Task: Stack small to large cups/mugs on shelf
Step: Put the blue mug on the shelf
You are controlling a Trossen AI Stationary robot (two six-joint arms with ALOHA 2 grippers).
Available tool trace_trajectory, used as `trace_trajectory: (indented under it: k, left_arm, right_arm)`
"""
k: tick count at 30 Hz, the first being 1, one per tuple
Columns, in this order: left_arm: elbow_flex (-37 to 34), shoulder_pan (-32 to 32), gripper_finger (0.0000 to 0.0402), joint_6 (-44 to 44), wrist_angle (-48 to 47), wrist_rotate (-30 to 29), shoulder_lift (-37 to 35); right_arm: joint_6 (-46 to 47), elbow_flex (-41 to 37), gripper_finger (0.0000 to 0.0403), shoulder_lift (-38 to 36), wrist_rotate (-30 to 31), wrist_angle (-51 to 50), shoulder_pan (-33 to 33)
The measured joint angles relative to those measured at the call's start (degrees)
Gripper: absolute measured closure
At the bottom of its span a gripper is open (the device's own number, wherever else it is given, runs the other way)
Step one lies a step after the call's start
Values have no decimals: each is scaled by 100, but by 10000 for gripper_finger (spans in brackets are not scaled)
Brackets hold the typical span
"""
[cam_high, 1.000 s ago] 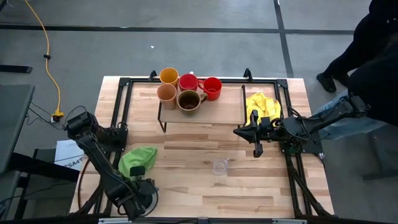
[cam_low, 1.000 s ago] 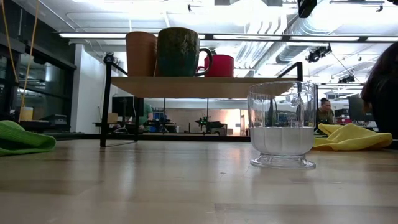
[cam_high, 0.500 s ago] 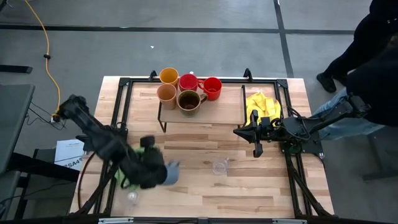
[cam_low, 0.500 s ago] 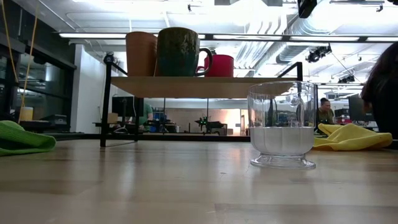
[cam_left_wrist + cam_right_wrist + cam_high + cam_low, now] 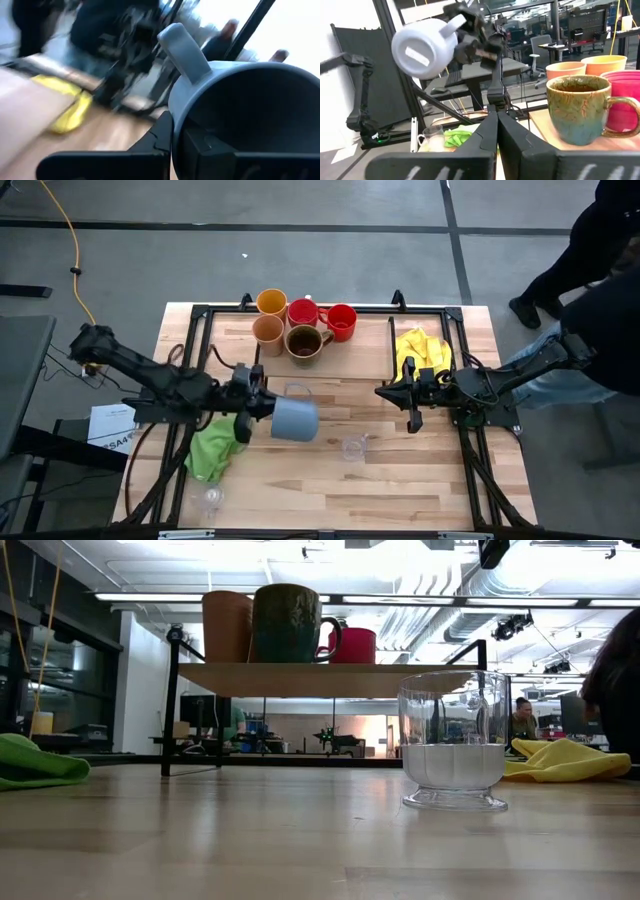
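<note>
The shelf (image 5: 345, 358) stands at the table's far middle and bears a yellow-orange cup (image 5: 271, 302), a tan cup (image 5: 268, 330), two red mugs (image 5: 302, 311) (image 5: 341, 321) and a brown mug (image 5: 304, 342). My left gripper (image 5: 262, 404) is above the table's middle left, pointing level, shut on a blue-grey mug (image 5: 294, 419). A clear glass (image 5: 352, 448) stands on the table to the right of that mug. A second glass (image 5: 211, 498) is near the front left. My right gripper (image 5: 382, 392) waits shut, right of the shelf. My left gripper holds the blue-grey mug by its rim wall (image 5: 172, 131), one finger inside (image 5: 200, 145) the mouth and one outside (image 5: 162, 140). The fingers come level from the table's left. The mug is lifted clear and lies on its side, its bottom (image 5: 417, 55) toward the right and its handle (image 5: 182, 47) toward the far edge.
A green cloth (image 5: 213, 450) lies below my left arm near the front left, and a yellow cloth (image 5: 422, 350) lies right of the shelf. A black metal frame (image 5: 200, 340) runs around the table top. A person (image 5: 600, 270) stands beyond the right edge.
My left gripper has risen from the table's near left corner and swung toward the table's middle, tipping from pointing down to level. The blue-grey mug has come up with it, lifted clear and turned onto its side. The front left glass has come into view.
</note>
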Motion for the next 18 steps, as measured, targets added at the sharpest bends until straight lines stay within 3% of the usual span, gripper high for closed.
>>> trace_trajectory:
  k: [3,5,18]
  left_arm:
    - [-920,89,400,-172,1939,149,-30]
    - [-1255,83,400,-209,2712,117,4]
    - [-1413,79,401,-232,2799,-178,13]
  right_arm:
    - [-1,0,403,11,-1,6,0]
    - [-1,0,403,16,-3,8,2]
    - [-1,0,403,17,-8,-5,2]
